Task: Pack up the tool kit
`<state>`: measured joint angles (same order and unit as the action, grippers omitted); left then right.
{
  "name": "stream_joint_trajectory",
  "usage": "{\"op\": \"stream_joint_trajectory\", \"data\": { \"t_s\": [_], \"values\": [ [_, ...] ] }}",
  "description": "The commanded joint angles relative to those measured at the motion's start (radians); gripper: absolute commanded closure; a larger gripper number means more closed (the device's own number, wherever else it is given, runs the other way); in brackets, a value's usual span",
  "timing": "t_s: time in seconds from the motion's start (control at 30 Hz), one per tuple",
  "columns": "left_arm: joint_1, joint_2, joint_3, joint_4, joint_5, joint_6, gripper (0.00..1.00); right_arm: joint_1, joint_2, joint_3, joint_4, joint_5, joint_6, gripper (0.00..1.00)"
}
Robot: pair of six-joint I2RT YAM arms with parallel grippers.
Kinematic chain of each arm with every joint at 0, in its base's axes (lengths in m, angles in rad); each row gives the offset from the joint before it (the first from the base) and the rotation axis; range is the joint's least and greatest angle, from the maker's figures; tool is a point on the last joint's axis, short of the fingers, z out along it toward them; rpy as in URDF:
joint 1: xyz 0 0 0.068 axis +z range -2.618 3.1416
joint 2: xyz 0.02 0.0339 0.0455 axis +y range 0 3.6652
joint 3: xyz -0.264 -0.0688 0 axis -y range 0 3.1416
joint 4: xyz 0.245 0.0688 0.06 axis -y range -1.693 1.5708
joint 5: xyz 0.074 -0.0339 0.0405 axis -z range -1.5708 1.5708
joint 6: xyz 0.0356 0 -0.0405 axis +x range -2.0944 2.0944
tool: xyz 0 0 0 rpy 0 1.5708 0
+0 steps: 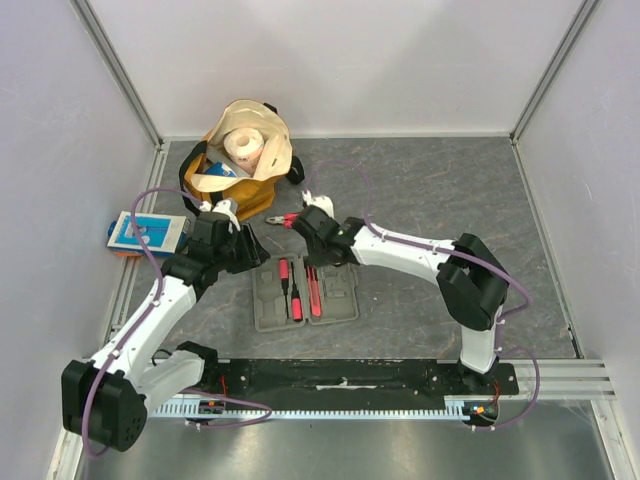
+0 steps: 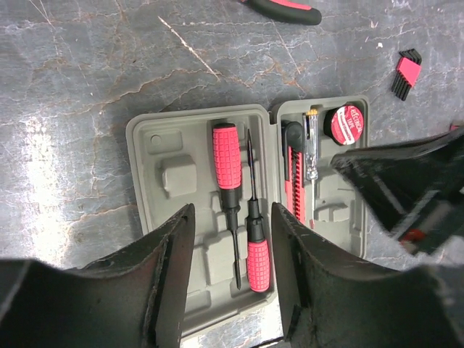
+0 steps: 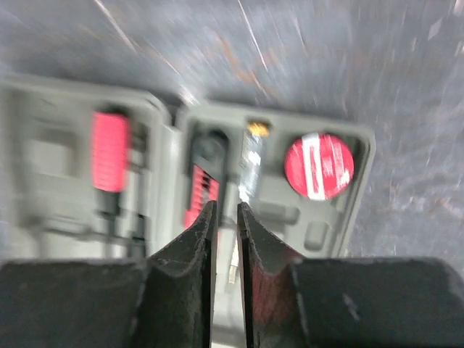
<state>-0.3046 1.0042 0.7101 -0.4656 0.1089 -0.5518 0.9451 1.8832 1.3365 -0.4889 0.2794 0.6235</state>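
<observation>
Grey plastic case [image 1: 305, 295] of the tool kit lies open on the surface [image 1: 420, 200]. Left gripper [image 2: 232, 217] hovers at its back left corner, jaws spread beside two seated screwdrivers [image 2: 226, 156]. Pliers [image 2: 286, 9] and hex keys [image 2: 406, 71] lie loose beyond it; judged next: grip each mid-handle, lower it flat into its slot. Electrical tape [image 2: 349, 123] label is readable. Right gripper [image 3: 227, 210] jaws sit nearly pressed together, apparently empty.

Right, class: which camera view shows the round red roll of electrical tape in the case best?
Left wrist: the roll of electrical tape is sharp there, with its white label visible. Right wrist shows it whole but blurred. From the top external view I cannot make it out.
</observation>
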Motion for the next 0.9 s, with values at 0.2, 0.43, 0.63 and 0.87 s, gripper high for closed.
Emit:
{"op": "stream_joint_trajectory", "data": {
  "t_s": [0.2,0.43,0.63,0.87],
  "values": [
    [0.001,-0.019,0.068,-0.041,-0.090,0.035,0.46,-0.072,-0.094,0.293,-0.186,0.139,-0.036,0.49],
    [-0.001,-0.023,0.068,0.033,-0.008,0.061,0.37,-0.221,-0.205,0.106,-0.186,0.192,0.030,0.28],
    [0.001,0.023,0.189,0.002,0.054,0.096,0.09,-0.318,-0.152,0.040,-0.191,0.159,0.073,0.14],
    [0.002,0.068,0.253,-0.008,0.055,0.130,0.09,-0.365,0.028,0.087,-0.208,0.190,0.130,0.05]
  ]
}}
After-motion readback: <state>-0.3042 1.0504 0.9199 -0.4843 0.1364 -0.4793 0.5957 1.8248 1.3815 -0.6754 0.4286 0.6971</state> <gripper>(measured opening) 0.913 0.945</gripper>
